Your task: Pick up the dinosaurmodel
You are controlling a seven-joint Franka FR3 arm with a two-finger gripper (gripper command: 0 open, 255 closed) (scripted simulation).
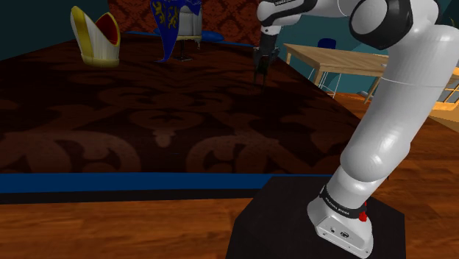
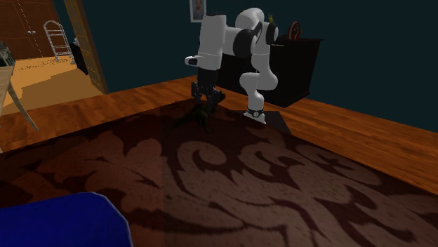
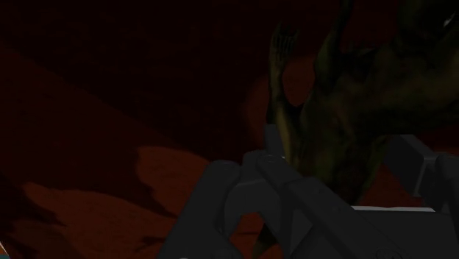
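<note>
The white arm (image 1: 390,110) goes up from its black stand (image 1: 294,228), which sits at 5 o'clock in the shoulder view. The arm reaches toward 11 o'clock. At its end the black gripper (image 1: 262,70) points down, low over a big dark red rug (image 1: 147,125) with curly shapes on it. The rug has a blue edge on the side near the stand. A wooden table (image 1: 335,57) stands at 3 o'clock of the gripper.

In the second exterior view the arm stands at 12 o'clock and the gripper hangs straight down. The dinosaur (image 2: 199,114) is a small dark green toy. It is just under the gripper, at 6 o'clock of it, by the edge of the rug where the brown wood floor (image 2: 337,133) starts. It is in shadow, so its shape is hard to see. A black cabinet (image 2: 298,67) stands at 3 o'clock of the arm, against a dark blue-green wall (image 2: 365,63).

In the wrist view the dinosaur is very close to the gripper, right in front of it, with the red rug behind. It is very dim there. One cannot tell if the gripper is pinching the dinosaur. One also cannot tell if the toy touches the rug or is off it.
</note>
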